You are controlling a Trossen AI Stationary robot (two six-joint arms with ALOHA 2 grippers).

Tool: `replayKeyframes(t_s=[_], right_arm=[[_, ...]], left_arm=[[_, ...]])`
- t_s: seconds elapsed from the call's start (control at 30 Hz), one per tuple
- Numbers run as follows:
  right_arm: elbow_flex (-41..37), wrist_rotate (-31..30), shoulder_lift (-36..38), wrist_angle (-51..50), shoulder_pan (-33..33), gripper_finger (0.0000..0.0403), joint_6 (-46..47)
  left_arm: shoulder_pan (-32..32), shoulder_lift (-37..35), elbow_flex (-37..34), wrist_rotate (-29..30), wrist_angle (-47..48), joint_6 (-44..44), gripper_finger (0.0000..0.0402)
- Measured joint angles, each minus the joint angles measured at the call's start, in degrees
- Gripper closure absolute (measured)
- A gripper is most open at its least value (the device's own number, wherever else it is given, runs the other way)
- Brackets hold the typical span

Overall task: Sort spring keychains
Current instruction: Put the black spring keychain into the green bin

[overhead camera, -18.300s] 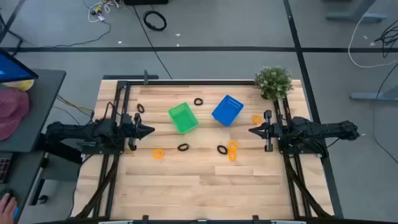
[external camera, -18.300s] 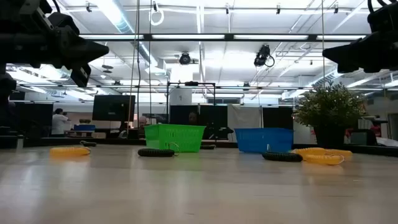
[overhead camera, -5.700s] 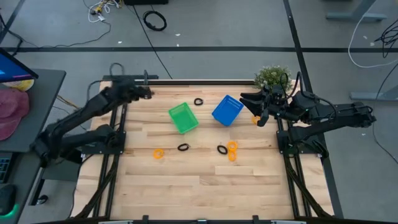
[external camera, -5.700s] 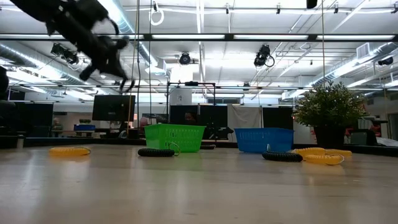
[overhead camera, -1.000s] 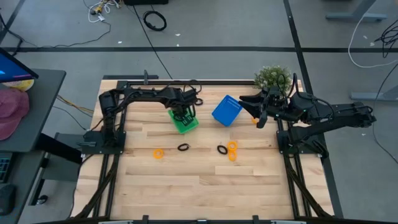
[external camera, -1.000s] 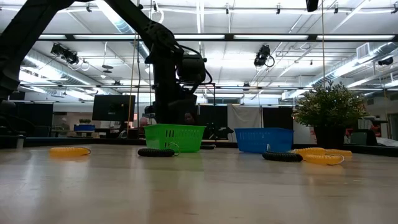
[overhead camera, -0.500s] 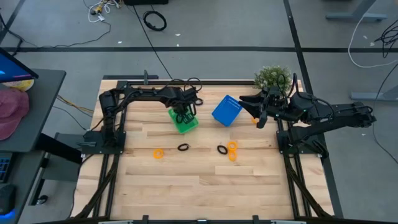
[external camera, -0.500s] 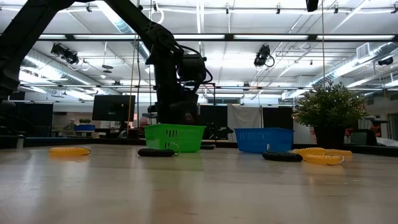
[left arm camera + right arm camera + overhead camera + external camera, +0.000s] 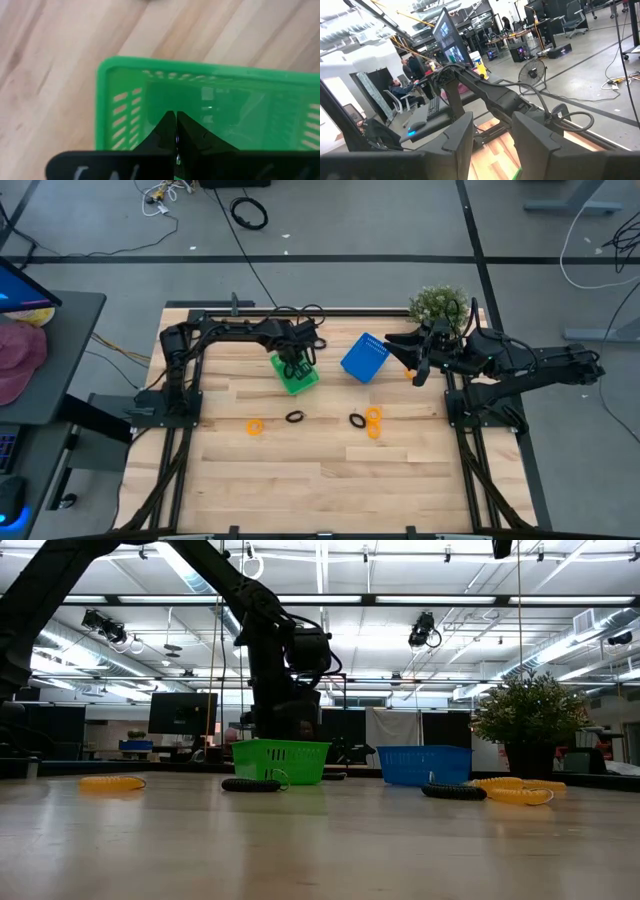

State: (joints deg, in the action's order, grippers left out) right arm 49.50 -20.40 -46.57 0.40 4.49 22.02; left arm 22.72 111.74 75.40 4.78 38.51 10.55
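**Q:** Which step are you on?

**Me:** By my reading, the drop-off. My left gripper [image 9: 175, 126] hangs right above the green basket [image 9: 301, 384], pointing down into it. Its fingers are clenched, tips meeting. I cannot make out whether a black loop is pinched between them; nothing shows there in my left wrist view.

**Q:** And your other claw?

**Me:** My right gripper [image 9: 491, 121] waits near the blue basket [image 9: 364, 357], beside the potted plant [image 9: 439, 308]. It is raised toward the room, fingers spread, with nothing between them.

**Q:** Where are the spring keychains?

**Me:** Most are on the table. One black keychain [image 9: 319, 343] lies between the two baskets at the far side. A second black keychain [image 9: 293, 417] lies nearer the front, below the green basket. A third black keychain [image 9: 357, 420] sits just beside the orange pair [image 9: 373, 421]. A single orange keychain [image 9: 255, 426] lies well apart to the left.

**Q:** What does the next move call for?

**Me:** If I do carry a loop, I should spread the left fingers while they are over the basket's opening, then lift straight up so I do not catch the rim. After that, I judge the black keychain between the two baskets to be the closest pick. It needs a low, level pinch, since it lies flat on the wood.
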Motion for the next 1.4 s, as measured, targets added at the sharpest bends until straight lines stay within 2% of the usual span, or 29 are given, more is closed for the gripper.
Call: replayKeyframes(t_s=[0.13,0.27,0.63,0.83,1.0,1.2,1.27,1.4], right_arm=[[0.00,0.00,0.00,0.00,-0.02,0.0262,0.00],[0.00,0.00,-0.01,0.00,-0.01,0.0262,0.00],[0.00,0.00,-0.01,0.00,0.00,0.0262,0.00],[0.00,0.00,0.00,0.00,-0.02,0.0262,-0.02],[0.00,0.01,-0.02,0.02,-0.02,0.0262,-0.11],[0.00,0.00,-0.02,0.23,-0.02,0.0262,-0.26],[0.00,0.00,-0.02,0.24,0.00,0.0262,-0.28],[0.00,0.00,-0.01,0.34,-0.02,0.0262,-0.45]], left_arm=[[-0.04,0.50,0.02,-0.20,-0.04,0.34,0.0389],[-0.04,0.49,0.02,0.08,-0.21,0.37,0.0366],[-0.07,-0.29,0.02,0.10,1.73,0.35,0.0243],[-0.07,-2.47,0.05,0.54,3.34,0.24,0.0200],[-0.08,-6.71,0.39,1.48,4.30,0.39,0.0187],[-0.16,-15.03,0.42,2.48,3.60,0.76,0.0190],[-0.51,-18.34,0.42,1.63,2.41,0.37,0.0195],[-2.76,-25.53,0.30,1.10,-6.33,-2.99,0.0210]])
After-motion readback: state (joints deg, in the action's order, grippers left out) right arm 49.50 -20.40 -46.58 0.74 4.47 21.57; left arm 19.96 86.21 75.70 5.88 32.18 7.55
